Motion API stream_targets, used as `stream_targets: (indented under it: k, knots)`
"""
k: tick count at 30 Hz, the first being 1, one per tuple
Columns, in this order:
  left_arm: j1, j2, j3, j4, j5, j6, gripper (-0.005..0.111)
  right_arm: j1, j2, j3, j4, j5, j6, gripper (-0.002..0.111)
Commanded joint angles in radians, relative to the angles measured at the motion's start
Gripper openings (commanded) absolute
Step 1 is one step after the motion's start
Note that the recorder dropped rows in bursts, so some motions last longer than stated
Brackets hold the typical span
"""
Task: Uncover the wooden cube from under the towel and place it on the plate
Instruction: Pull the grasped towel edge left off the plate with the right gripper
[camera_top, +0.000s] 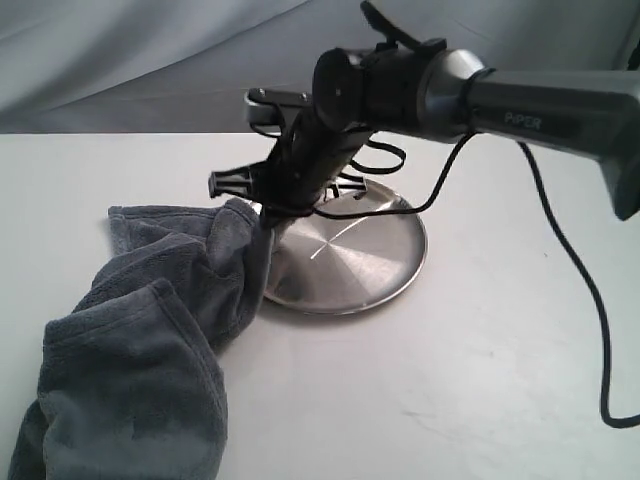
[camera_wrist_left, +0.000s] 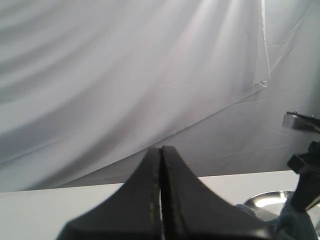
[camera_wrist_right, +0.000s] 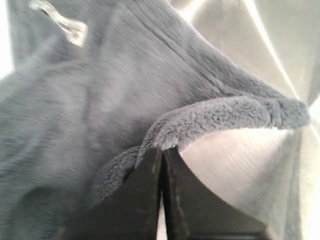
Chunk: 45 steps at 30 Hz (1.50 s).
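The slate-grey towel (camera_top: 150, 330) lies crumpled on the left of the table, and one edge of it is raised at the rim of the steel plate (camera_top: 350, 255). My right gripper (camera_top: 265, 208) reaches across from the right and is shut on that raised hem. In the right wrist view the jaws (camera_wrist_right: 162, 149) pinch the fluffy towel (camera_wrist_right: 100, 100) edge above the plate (camera_wrist_right: 240, 160). My left gripper (camera_wrist_left: 161, 149) is shut with nothing in it and faces the backdrop; a bit of the plate (camera_wrist_left: 267, 202) shows beside it. The wooden cube is hidden.
The white table (camera_top: 480, 370) spreads to the right and front of the plate. A black cable (camera_top: 585, 290) hangs from the right arm (camera_top: 540, 105) down to the table. A grey cloth backdrop (camera_top: 150, 60) stands behind.
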<state>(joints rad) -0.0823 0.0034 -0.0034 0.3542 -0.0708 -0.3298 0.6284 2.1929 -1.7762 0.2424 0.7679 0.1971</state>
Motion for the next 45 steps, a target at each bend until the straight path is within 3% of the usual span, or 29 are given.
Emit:
stream_targets:
  k: [1,7,14,23,34,36,42,45]
  knots:
    - [0.002,-0.003,0.003,-0.001,-0.008,-0.005,0.000,0.003,-0.070,-0.006,0.238,-0.083,-0.220,0.000]
    - [0.002,-0.003,0.003,-0.001,-0.008,-0.005,0.000,0.079,-0.080,-0.006,0.581,-0.136,-0.570,0.000]
    - [0.002,-0.003,0.003,-0.001,-0.008,-0.005,0.000,0.262,-0.080,-0.006,0.881,-0.229,-0.892,0.000]
    - [0.002,-0.003,0.003,-0.001,-0.008,-0.005,0.000,0.344,-0.073,-0.006,1.110,-0.214,-0.938,0.000]
    - [0.002,-0.003,0.003,-0.001,-0.008,-0.005,0.000,0.369,0.019,-0.006,1.131,-0.271,-0.956,0.001]
    - [0.002,-0.003,0.003,-0.001,-0.008,-0.005,0.000,0.369,0.019,-0.006,1.131,-0.257,-0.954,0.008]
    - [0.002,-0.003,0.003,-0.001,-0.008,-0.005,0.000,0.364,0.025,-0.006,1.105,-0.234,-0.950,0.051]
    - [0.002,-0.003,0.003,-0.001,-0.008,-0.005,0.000,0.345,0.023,-0.006,1.103,-0.234,-0.950,0.066]
